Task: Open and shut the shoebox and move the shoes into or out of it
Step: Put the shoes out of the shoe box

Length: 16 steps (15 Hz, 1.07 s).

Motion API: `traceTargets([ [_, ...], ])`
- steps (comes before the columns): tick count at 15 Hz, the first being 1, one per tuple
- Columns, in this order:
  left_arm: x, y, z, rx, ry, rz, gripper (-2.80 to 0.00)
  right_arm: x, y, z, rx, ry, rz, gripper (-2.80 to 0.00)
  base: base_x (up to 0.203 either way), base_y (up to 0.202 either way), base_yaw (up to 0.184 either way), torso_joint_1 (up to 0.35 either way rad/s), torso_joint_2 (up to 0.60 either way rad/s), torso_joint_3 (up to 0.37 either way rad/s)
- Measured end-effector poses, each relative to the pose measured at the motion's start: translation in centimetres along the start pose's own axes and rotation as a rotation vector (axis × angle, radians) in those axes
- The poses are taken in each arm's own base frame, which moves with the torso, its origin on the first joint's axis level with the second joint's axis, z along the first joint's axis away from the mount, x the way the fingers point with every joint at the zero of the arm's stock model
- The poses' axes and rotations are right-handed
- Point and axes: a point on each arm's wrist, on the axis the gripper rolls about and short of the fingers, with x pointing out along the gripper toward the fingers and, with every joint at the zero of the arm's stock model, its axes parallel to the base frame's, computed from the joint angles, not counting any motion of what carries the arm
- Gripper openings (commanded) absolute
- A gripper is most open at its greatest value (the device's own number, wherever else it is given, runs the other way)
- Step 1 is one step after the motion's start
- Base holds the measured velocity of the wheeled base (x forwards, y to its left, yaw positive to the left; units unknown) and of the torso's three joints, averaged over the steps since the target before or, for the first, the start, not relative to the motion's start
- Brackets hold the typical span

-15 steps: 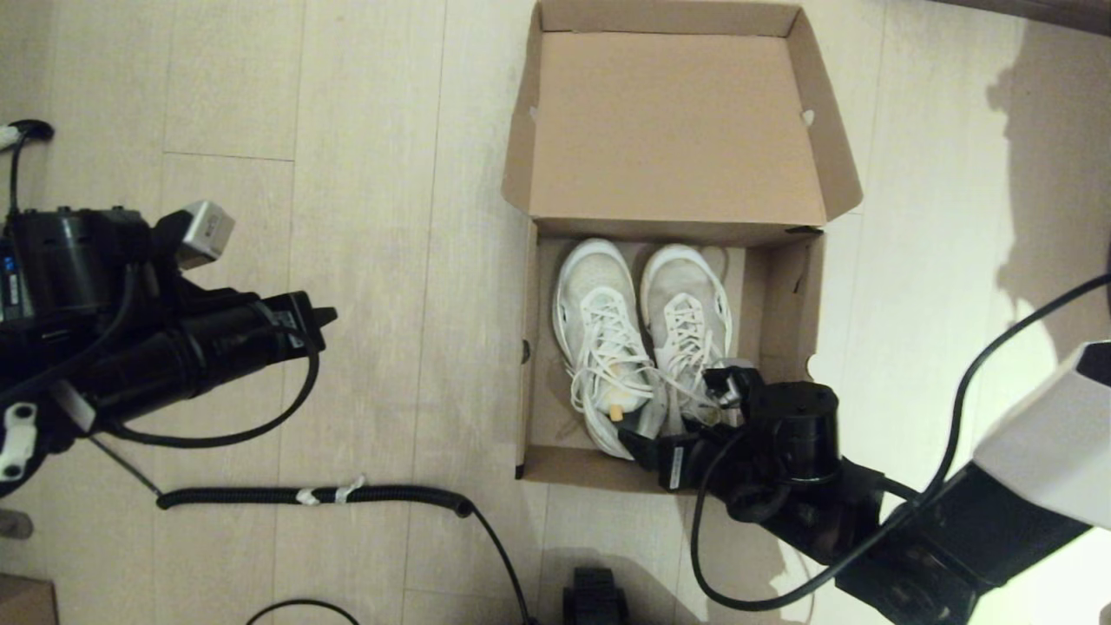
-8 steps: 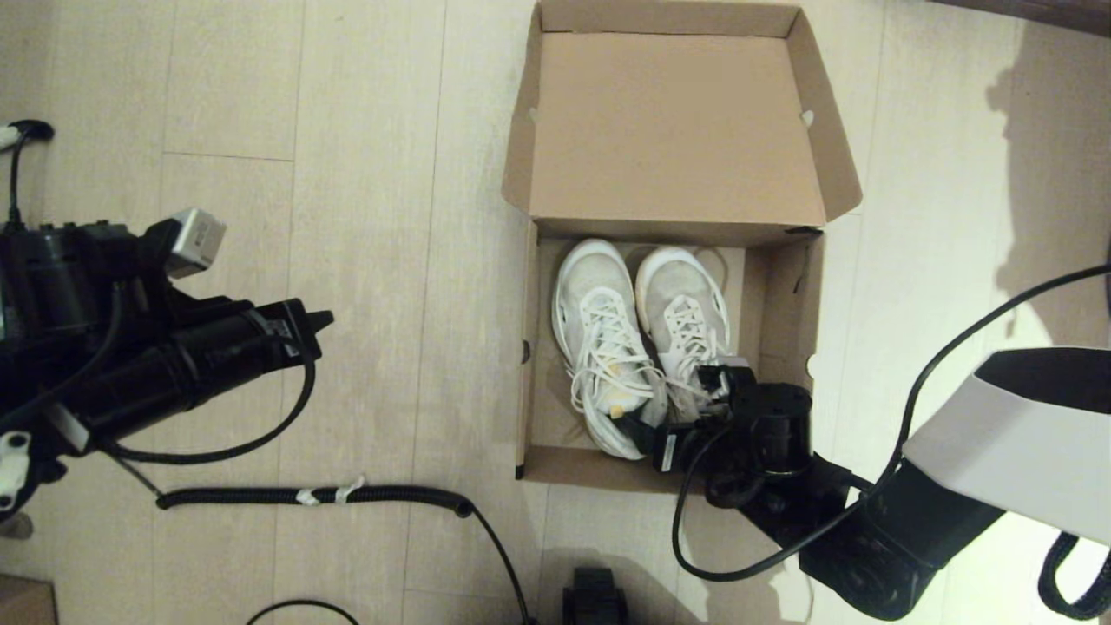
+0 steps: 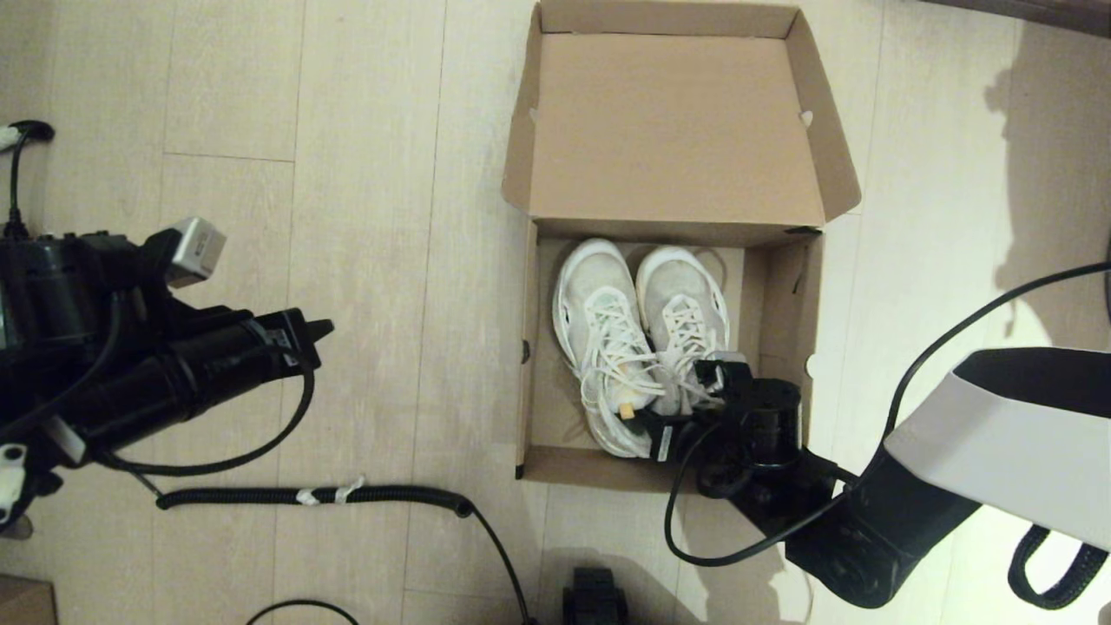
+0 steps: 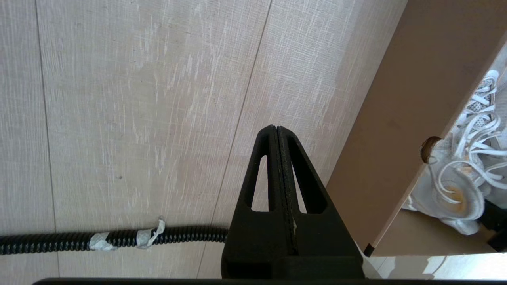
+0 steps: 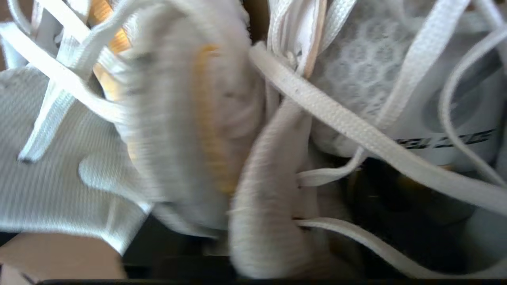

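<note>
The shoebox point(image 3: 527, 347) stands open on the floor, its lid point(image 3: 677, 121) folded back away from me. Both white shoes lie side by side inside, the left shoe point(image 3: 603, 338) and the right shoe point(image 3: 686, 308) with toes toward the lid. My right gripper point(image 3: 686, 406) is down in the box at the shoes' heels. In the right wrist view the two heel collars point(image 5: 253, 190) press together right in front of the camera, laces point(image 5: 348, 122) crossing them. My left gripper point(image 4: 276, 130) hangs shut and empty over the floor left of the box wall point(image 4: 396, 118).
A black coiled cable point(image 3: 304, 496) lies on the wooden floor left of the box's near corner. A black object point(image 3: 594, 595) sits at the bottom edge. A small brown cardboard piece point(image 3: 22, 599) shows in the bottom left corner.
My right gripper has pushed farther into the box, onto the shoes' heels; the right shoe has shifted slightly toward the left one. My left arm has drifted a little.
</note>
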Motion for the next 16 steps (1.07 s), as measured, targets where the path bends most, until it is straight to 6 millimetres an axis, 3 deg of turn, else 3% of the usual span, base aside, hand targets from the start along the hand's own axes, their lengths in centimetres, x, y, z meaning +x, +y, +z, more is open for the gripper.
traceTargets([
  [4, -0.5, -0.1, 0.0, 0.001, -0.005, -0.002, -2.80, -0.4, 0.0, 0.4, -0.026, -0.001, -0.009, -2.80, 0.000, 0.000, 0.000, 0.000, 0.00, 0.000],
  [7, -0.8, -0.1, 0.2, 0.001, -0.014, -0.004, -2.80, -2.1, 0.2, 2.1, -0.034, 0.017, -0.008, -2.80, 0.000, 0.000, 0.000, 0.000, 0.00, 0.000],
  [12, -1.8, -0.3, 0.4, 0.004, -0.028, -0.008, -2.80, -6.8, 0.5, 6.3, -0.042, 0.079, 0.004, -2.80, 0.000, 0.000, 0.000, 0.000, 0.00, 0.000],
  [16, -2.6, -0.4, 0.7, 0.005, -0.049, -0.012, -2.80, -11.5, 0.4, 8.7, 0.000, 0.167, 0.112, -2.80, 0.000, 0.000, 0.000, 0.000, 0.00, 0.000],
])
